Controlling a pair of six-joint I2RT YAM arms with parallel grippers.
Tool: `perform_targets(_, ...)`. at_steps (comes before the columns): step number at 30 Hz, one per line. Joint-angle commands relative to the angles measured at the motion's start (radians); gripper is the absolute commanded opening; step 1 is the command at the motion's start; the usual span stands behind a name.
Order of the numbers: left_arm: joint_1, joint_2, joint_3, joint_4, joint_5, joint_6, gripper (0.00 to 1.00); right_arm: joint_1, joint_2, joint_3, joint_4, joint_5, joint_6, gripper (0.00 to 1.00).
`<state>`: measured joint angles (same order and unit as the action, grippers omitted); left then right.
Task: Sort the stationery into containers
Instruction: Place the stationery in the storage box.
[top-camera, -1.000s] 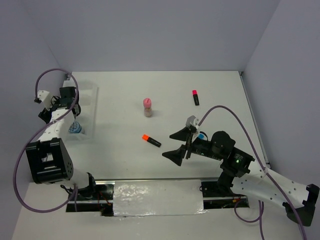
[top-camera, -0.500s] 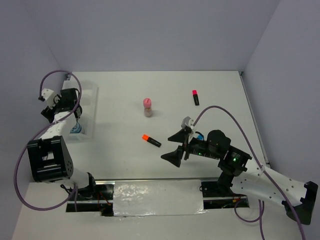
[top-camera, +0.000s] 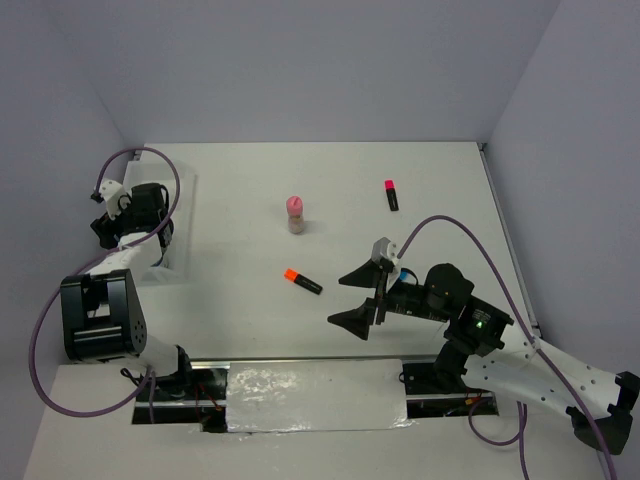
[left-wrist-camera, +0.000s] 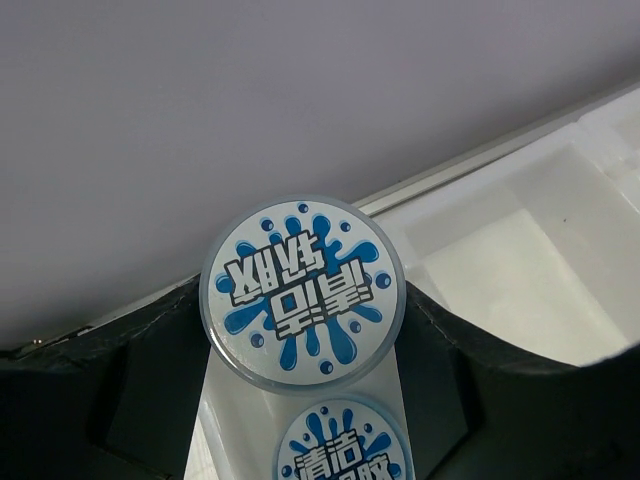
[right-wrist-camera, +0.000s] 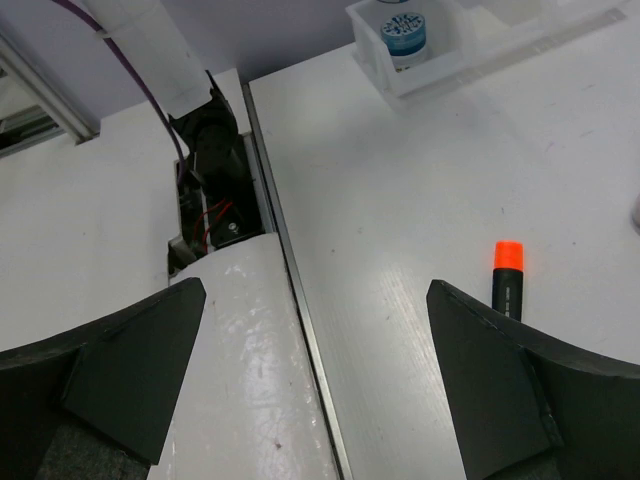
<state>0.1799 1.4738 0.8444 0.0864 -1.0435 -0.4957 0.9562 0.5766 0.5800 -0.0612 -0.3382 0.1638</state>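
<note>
My left gripper (top-camera: 135, 205) hangs over the white divided tray (top-camera: 180, 240) at the far left. In the left wrist view its fingers (left-wrist-camera: 150, 380) are closed on the sides of a round blue tub (left-wrist-camera: 303, 290). A second blue tub (left-wrist-camera: 345, 445) lies lower down in the tray (left-wrist-camera: 520, 260). My right gripper (top-camera: 338, 296) is open and empty above the table's near middle. The orange-capped marker (top-camera: 302, 281) lies just to its left and shows beside the right finger (right-wrist-camera: 508, 275). The pink-capped marker (top-camera: 390, 195) and the pink-capped tan tube (top-camera: 296, 214) lie farther back. The blue-capped marker is hidden.
The right wrist view shows the tray's near end (right-wrist-camera: 420, 70) with a blue tub (right-wrist-camera: 405, 35) in it. It also shows the silver-taped front rail (right-wrist-camera: 250, 370) below the open jaws. Grey walls close the table on the left, back and right.
The left wrist has swung slightly right and towards the near side over the tray, and now covers the tub in the near compartment. The right gripper has drifted a little towards the front edge, still open.
</note>
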Motion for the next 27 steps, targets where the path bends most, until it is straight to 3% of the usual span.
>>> perform_targets(1, 0.004, -0.023, -0.001, 0.171, -0.056, 0.089, 0.0, 0.006, -0.02, 0.017, 0.0, -0.031, -0.02, 1.0)
perform_targets(10, 0.01, -0.018, -0.024, 0.257, -0.044, 0.147, 0.0, 0.004, -0.02, 0.018, -0.009, -0.058, -0.02, 1.0)
perform_targets(27, -0.003, 0.011, -0.064, 0.273, -0.078, 0.143, 0.0, 0.004, -0.004, 0.043, -0.017, -0.076, -0.033, 1.0)
